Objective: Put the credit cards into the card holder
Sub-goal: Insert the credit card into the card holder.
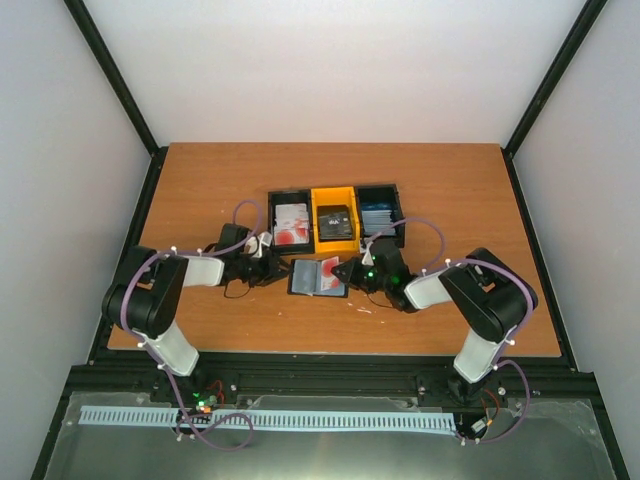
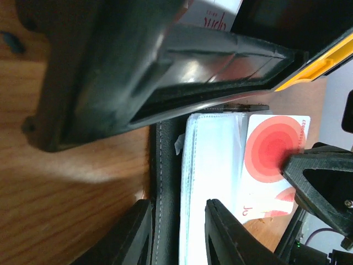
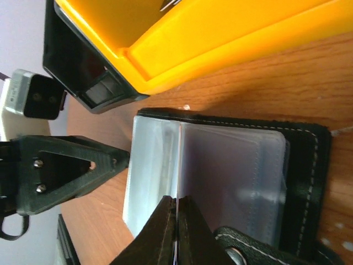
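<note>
Between R gripper (image 3: 177,200) fingers, pinched tight: white credit card (image 2: 270,160) w/ red circle. From R wrist it shows edge-on, its free end out past the tips and over the clear sleeves of the card holder (image 3: 309,165). Holder lies open and flat just ahead of R tips, and at L gripper (image 2: 178,204) too. L fingers stand narrow, straddling holder's stitched black edge and sleeve stack; can't tell if they actually pinch it. Step in hand, prob: slide card into a sleeve pocket. To do it well, L should pin the holder so it won't skate. R should keep card low and parallel to the sleeve, find the pocket mouth w/ leading corner, push slow, and release only once it is well in. Yellow bin (image 3: 220,38) sits close beyond R tips and black bin (image 1: 290,195) close beyond L fingers, so little room to swing. Wood-grain table (image 1: 200,180) looks smooth, prob slippery. White walls and black frame posts all round.
</note>
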Robot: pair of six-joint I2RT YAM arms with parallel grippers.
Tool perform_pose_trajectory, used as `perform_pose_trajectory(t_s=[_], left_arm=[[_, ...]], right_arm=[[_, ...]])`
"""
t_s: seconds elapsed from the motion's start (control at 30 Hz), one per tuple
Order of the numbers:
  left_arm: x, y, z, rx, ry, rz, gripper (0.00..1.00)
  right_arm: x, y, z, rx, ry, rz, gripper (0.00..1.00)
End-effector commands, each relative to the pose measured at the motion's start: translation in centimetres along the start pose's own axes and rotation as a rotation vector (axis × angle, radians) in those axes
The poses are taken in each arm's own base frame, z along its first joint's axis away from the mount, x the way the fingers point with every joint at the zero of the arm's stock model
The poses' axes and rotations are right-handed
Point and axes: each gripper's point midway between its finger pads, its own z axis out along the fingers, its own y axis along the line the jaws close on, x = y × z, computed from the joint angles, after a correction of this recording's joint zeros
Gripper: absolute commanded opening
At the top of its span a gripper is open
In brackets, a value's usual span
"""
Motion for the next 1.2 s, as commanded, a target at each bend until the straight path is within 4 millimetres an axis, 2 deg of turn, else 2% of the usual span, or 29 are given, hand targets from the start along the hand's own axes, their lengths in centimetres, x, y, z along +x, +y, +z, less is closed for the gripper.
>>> perform_pose_trajectory(t_s=[0.0, 0.2, 0.33, 0.47, 0.67, 0.93, 1.17], left_arm=[[-0.1, -0.2, 1.0, -0.009, 0.02, 0.011, 0.28], [0.3, 0.4, 1.3, -0.028, 0.035, -0.008, 0.25], [0.9, 0.8, 1.1, -0.047, 0.034, -0.034, 0.25], [2.1, 0.5, 1.2, -0.039, 0.042, -0.042, 0.22], [2.7, 0.7, 1.1, -0.047, 0.033, -0.062, 0.2], [2.8, 0.8, 0.8, -0.054, 0.018, -0.074, 0.2], [2.6, 0.8, 0.5, -0.066, 0.003, -0.072, 0.2]], right_arm=[[-0.5, 1.5, 0.0, -0.073, -0.035, 0.006, 0.03], [-0.5, 1.2, -0.3, -0.073, -0.055, 0.017, 0.03], [0.3, 0.6, 0.4, -0.055, -0.03, 0.036, 0.03], [0.9, 1.0, 1.1, -0.079, -0.015, 0.042, 0.03], [1.3, 1.2, 2.0, -0.087, -0.004, 0.059, 0.03], [2.1, 0.8, 2.2, -0.082, 0.023, 0.05, 0.03], [3.0, 1.7, 3.1, -0.122, 0.079, 0.042, 0.04]])
